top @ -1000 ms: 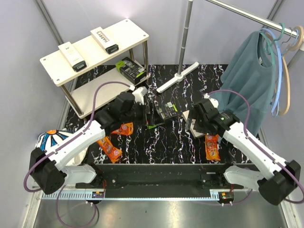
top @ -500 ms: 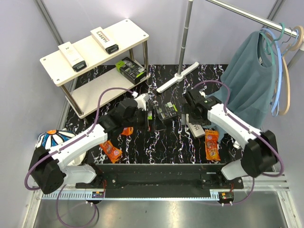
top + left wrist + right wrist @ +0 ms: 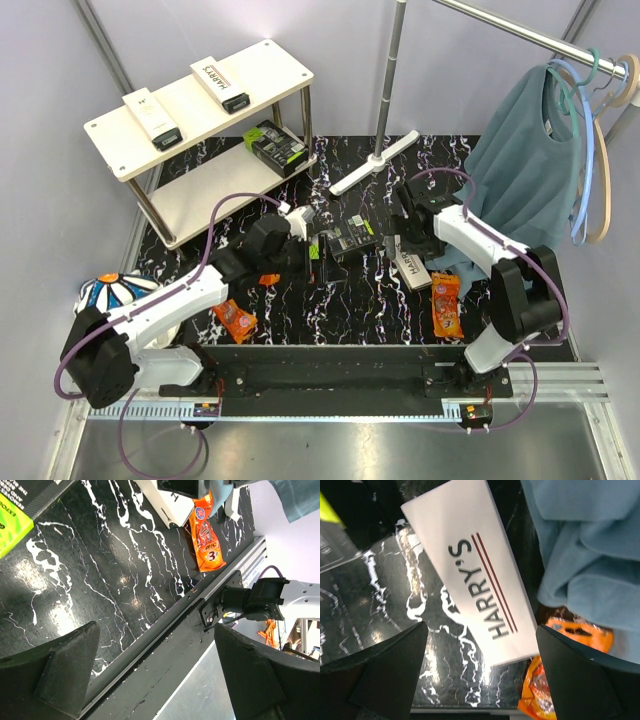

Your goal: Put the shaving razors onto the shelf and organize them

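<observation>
The shelf (image 3: pixel 265 75) stands at the back left. Two white HARRY'S boxes (image 3: pixel 220 82) lie on its top board and a black-and-green pack (image 3: pixel 275 147) on its lower board. My left gripper (image 3: pixel 314 254) is open and empty, beside another black-and-green pack (image 3: pixel 350 237) lying on the table, whose corner shows in the left wrist view (image 3: pixel 15 507). My right gripper (image 3: pixel 404 238) is open and empty above a white HARRY'S box (image 3: pixel 413 267), which fills the right wrist view (image 3: pixel 480 575). Orange packets lie at the right (image 3: pixel 447 306) and the left (image 3: pixel 232 318).
A white T-shaped rack foot (image 3: pixel 375 165) and its pole stand at the back centre. A teal shirt (image 3: pixel 530 160) hangs on the rail at the right, its hem near the box (image 3: pixel 590 540). A flowered bowl (image 3: pixel 100 292) sits at the left edge.
My right gripper has turned and come down over the white box. My left gripper has moved a little lower and nearer.
</observation>
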`<state>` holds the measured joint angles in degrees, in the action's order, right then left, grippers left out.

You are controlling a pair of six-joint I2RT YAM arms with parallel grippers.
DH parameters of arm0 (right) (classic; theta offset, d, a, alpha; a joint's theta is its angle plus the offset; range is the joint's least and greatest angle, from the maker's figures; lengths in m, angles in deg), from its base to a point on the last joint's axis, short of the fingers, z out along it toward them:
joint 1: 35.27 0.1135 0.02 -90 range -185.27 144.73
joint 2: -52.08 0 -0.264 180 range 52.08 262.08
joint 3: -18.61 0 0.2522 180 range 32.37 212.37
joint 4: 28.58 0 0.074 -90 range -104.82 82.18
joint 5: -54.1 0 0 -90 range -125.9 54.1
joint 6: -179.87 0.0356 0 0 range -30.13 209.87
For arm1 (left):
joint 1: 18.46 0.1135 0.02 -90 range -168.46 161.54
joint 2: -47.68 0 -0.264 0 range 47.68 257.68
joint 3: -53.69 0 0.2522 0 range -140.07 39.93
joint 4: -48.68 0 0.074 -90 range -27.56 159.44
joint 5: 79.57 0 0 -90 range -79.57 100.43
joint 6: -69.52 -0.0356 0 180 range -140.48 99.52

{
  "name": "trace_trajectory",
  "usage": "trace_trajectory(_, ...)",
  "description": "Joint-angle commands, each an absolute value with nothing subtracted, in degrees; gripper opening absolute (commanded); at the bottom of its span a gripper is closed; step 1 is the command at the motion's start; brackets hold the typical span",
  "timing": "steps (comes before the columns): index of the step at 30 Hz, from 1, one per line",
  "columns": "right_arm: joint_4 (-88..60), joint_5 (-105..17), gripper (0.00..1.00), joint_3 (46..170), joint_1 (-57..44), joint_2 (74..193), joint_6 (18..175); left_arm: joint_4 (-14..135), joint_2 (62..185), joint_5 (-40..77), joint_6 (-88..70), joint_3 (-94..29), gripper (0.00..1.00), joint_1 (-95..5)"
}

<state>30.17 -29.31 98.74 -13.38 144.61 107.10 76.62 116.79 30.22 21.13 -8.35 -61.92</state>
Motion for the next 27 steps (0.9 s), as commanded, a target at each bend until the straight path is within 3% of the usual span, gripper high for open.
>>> trace_trajectory(1,26.84,-31.94,1.0,99.96,-13.74,149.63,104.46,73.17,116.41,33.02,21.62,-7.62,0.99,-62.14)
trace_trajectory(10,25.34,-29.92,1.0,99.43,-14.0,154.64,104.63,73.17,116.5,33.11,21.71,-7.45,0.99,-62.14)
trace_trajectory(27,25.34,-28.6,1.0,100.92,-14.09,153.58,104.37,73.08,117.12,33.72,21.45,-6.66,0.99,-62.14)
